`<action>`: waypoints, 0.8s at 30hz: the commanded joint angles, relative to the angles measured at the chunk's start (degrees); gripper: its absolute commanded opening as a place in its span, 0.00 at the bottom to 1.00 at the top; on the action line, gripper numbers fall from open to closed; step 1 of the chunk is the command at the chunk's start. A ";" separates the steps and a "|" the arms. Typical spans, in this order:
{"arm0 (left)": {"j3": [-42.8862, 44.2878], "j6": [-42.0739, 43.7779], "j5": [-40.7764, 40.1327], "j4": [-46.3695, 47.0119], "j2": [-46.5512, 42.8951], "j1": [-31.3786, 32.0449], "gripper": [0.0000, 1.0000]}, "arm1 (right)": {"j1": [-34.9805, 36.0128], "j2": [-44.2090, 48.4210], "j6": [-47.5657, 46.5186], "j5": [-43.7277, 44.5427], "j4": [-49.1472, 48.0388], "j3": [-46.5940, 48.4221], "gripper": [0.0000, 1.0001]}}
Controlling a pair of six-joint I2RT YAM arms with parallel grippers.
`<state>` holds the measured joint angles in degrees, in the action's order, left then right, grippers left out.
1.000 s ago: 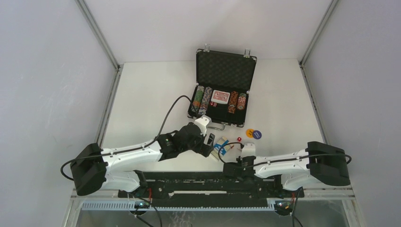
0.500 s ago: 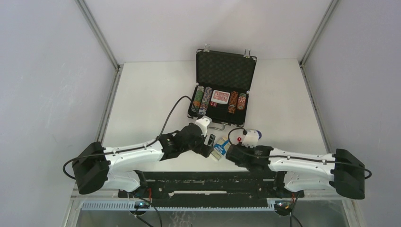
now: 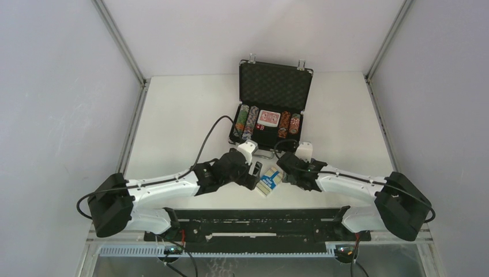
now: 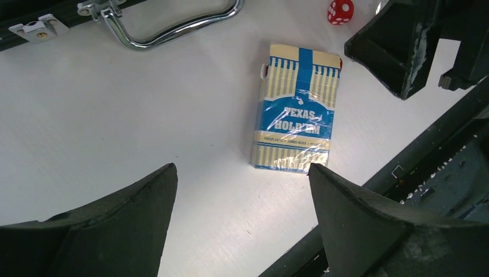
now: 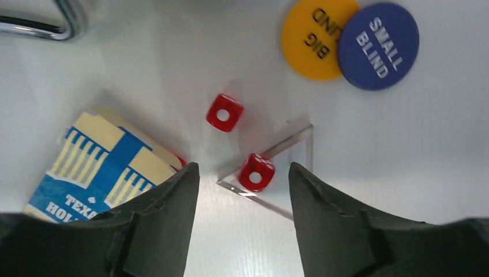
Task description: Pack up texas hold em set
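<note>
I am holding the right claw point(image 5: 242, 173) low over the table just in front of the briefcase point(image 3: 271, 86). Its fingers are standing apart and gripping nothing, and a red die point(image 5: 256, 171) is sitting between them on a corner of the clear triangle piece point(image 5: 288, 167). A second die point(image 5: 225, 112) is lying a little nearer the briefcase, and the yellow big blind button point(image 5: 317, 37) and blue small blind button point(image 5: 377, 45) are overlapping closer to it, off to the right of its handle point(image 4: 173, 32). The left claw point(image 4: 242, 173) is hovering wide open and empty over the blue card box point(image 4: 295, 109), which is lying flat on the table in front of the handle. A sliver of red is showing at the box's far edge, and I cannot tell what it is. Inside the open briefcase the poker chips point(image 3: 245, 121) are sitting in their rows either side of the red-backed cards point(image 3: 269, 118). So I am judging the job partly done. The chips and one deck are in. The boxed deck, the loose dice, both buttons and the triangle are waiting to go in, and then the lid needs closing and latching.
</note>
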<state>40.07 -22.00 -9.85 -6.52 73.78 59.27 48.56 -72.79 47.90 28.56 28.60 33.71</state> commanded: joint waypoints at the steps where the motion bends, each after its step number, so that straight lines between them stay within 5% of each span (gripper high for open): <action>1: -1.24 -0.94 -1.36 1.96 -1.26 -1.87 0.88 | 1.06 -0.78 -3.65 1.17 -2.84 4.86 0.71; 4: -2.13 -2.95 -0.46 1.95 -1.69 -4.41 0.88 | 4.49 -0.20 -2.77 2.73 -1.17 6.82 0.67; 11: -6.02 -7.72 -1.32 3.11 -6.19 -10.46 0.84 | 12.74 -4.01 2.47 2.82 -0.62 7.35 0.32; 20: -7.92 -8.79 -2.67 4.59 -9.49 -11.19 0.81 | 17.98 -8.20 6.80 3.06 0.11 7.99 0.14; 24: -8.12 -8.68 -1.96 5.14 -9.45 -11.14 0.81 | 17.78 -12.70 4.77 1.34 -4.04 8.87 0.14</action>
<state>32.67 -30.02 -11.79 -4.14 65.54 48.45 65.95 -81.25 52.80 32.45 28.84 41.08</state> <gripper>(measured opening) 0.813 0.140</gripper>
